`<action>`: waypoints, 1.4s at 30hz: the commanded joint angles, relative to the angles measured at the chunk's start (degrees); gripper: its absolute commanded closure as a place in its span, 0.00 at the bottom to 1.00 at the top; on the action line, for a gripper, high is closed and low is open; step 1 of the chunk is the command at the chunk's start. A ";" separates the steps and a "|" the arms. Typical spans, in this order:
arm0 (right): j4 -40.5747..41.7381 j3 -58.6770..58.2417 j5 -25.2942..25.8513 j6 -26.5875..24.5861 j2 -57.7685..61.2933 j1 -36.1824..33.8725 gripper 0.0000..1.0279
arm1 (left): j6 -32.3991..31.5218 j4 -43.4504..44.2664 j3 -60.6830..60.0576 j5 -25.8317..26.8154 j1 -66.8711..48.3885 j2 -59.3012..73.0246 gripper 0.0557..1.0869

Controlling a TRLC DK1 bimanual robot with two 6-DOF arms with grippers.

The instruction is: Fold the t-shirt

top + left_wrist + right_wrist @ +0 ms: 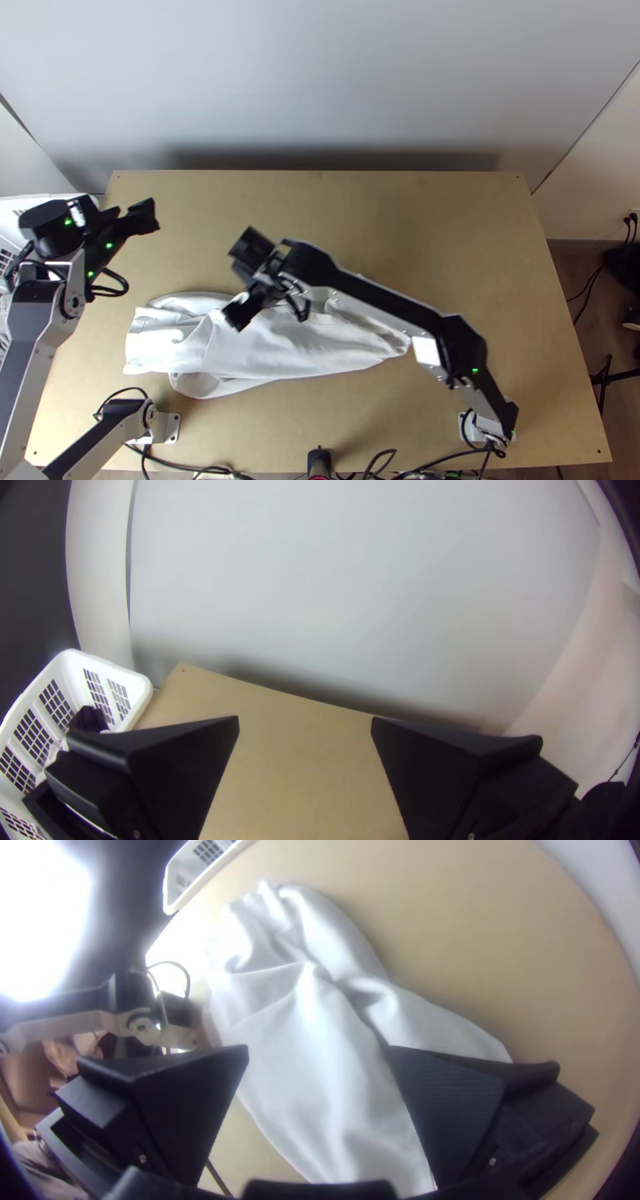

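The white t-shirt (280, 344) lies bunched and wrinkled in a long strip across the near left and middle of the table. Over its upper edge, my right gripper (246, 280) stands open. The right wrist view has the creased white cloth (300, 1067) beneath and between the spread fingers of the right gripper (320, 1052), with no cloth visibly pinched. My left gripper (122, 214) is at the table's far left, away from the shirt. In the left wrist view, bare tabletop lies between the parted fingers of the left gripper (305, 723).
A white slatted basket (141, 683) with dark and white items in it stands beyond the table's left edge. Behind the table (448, 240) rises a pale wall. The right arm reaches across the middle, above the shirt. Cables run along the near edge.
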 commanded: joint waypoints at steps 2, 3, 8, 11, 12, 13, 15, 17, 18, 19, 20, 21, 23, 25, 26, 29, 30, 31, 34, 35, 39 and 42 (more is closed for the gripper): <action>-1.00 11.07 2.00 -11.13 7.52 4.21 0.05 | 0.66 0.66 -2.59 1.01 5.94 -1.27 0.06; -1.00 11.34 2.00 -11.13 8.23 4.39 0.05 | 0.66 0.75 -2.77 1.01 6.11 -1.27 0.06; -0.65 11.42 -0.02 -9.29 10.86 5.01 0.09 | 0.48 1.10 -3.29 1.63 6.20 -1.44 0.06; 0.14 11.51 -0.90 -8.41 12.36 4.65 0.10 | -0.05 1.89 -3.82 2.68 6.20 -1.70 0.06; 0.40 11.60 -1.07 -8.23 12.89 4.48 0.09 | -0.05 1.89 -3.82 2.68 6.20 -1.70 0.06; 0.75 11.60 -1.16 -8.14 13.24 4.21 0.10 | -0.05 1.89 -3.82 2.68 6.20 -1.79 0.06; 1.37 11.60 -1.34 -8.14 13.94 3.86 0.10 | -0.13 1.89 -3.82 2.68 6.38 -1.97 0.06; 2.16 11.60 -1.60 -8.14 14.91 3.25 0.10 | -0.84 1.63 -3.91 3.03 6.99 -2.50 0.06; 2.60 11.60 -1.60 -8.14 15.35 2.81 0.10 | -1.45 1.37 -3.91 3.12 7.26 -2.76 0.06; 3.39 11.69 -1.60 -7.97 15.79 2.28 0.09 | -1.89 1.10 -3.91 3.21 7.52 -3.02 0.06; 4.27 11.69 -1.69 -7.44 16.05 1.75 0.09 | -1.89 0.84 -4.08 3.38 7.78 -3.37 0.06; 4.71 11.69 -1.69 -7.18 16.23 1.31 0.10 | -1.89 0.66 -4.44 3.82 8.22 -3.73 0.06; 4.97 11.69 -1.86 -7.09 16.23 0.87 0.10 | -2.51 0.58 -5.40 4.61 8.84 -4.78 0.06; 4.53 11.60 -3.27 -7.00 16.14 0.61 0.10 | -2.51 0.49 -6.46 5.32 9.10 -5.48 0.06; 4.27 11.60 -3.36 -7.00 16.14 0.52 0.10 | -2.51 0.49 -6.90 5.58 9.19 -5.84 0.06; 2.07 11.42 -3.89 -6.83 15.61 0.26 0.38 | -2.51 0.49 -7.86 7.52 9.10 -6.98 0.06; 1.63 11.16 -3.97 -6.83 15.17 0.08 0.51 | -2.59 0.49 -8.13 7.87 9.01 -7.51 0.06; 1.19 10.54 -4.24 -7.09 14.47 -0.09 0.59 | -2.68 0.49 -8.39 8.31 8.93 -7.86 0.06; 1.19 9.58 -4.41 -8.67 13.85 -0.71 0.61 | -3.56 0.49 -8.74 8.48 9.01 -8.12 0.06; 1.02 9.58 -4.94 -8.41 13.85 -0.97 0.58 | -3.74 0.58 -8.92 8.48 9.01 -8.12 0.06; 0.67 8.96 -9.33 -8.32 13.24 -2.38 0.14 | -3.91 0.58 -9.01 8.57 8.93 -8.21 0.06; 0.67 9.23 -11.00 -8.06 12.62 -2.99 0.04 | -4.00 0.58 -9.01 8.57 9.01 -8.30 0.06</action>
